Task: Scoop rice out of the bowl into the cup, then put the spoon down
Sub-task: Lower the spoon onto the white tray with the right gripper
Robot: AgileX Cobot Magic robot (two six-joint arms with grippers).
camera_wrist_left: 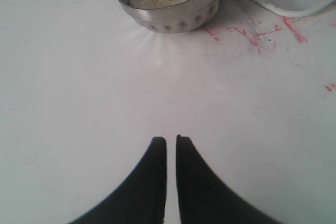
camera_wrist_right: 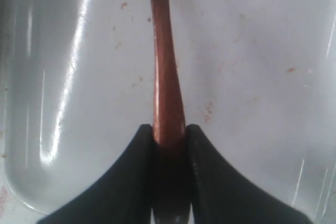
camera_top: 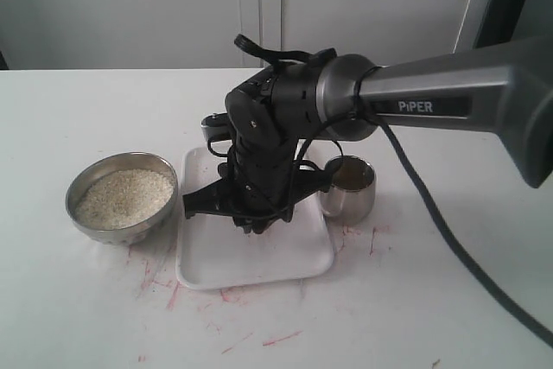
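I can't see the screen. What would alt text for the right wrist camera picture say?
The right gripper, two black fingers, pinches the slim handle of a glossy reddish-brown spoon. Under it lies a white tray with faint reddish specks.

The right arm point(camera_top: 467, 84) is a grey tube lettered "PiPER" in white, with a black jointed wrist point(camera_top: 268, 127) and a black cable point(camera_top: 429, 213). Its tool point(camera_wrist_right: 168, 129) has matte black, curved fingers point(camera_wrist_right: 121, 182).

Lighting is bright and diffuse. The white table point(camera_top: 78, 317) nearly overexposes. Glare streaks cross the tray point(camera_wrist_right: 252, 77); the bowl point(camera_wrist_left: 173, 19) reflects highlights. The right wrist view is soft.
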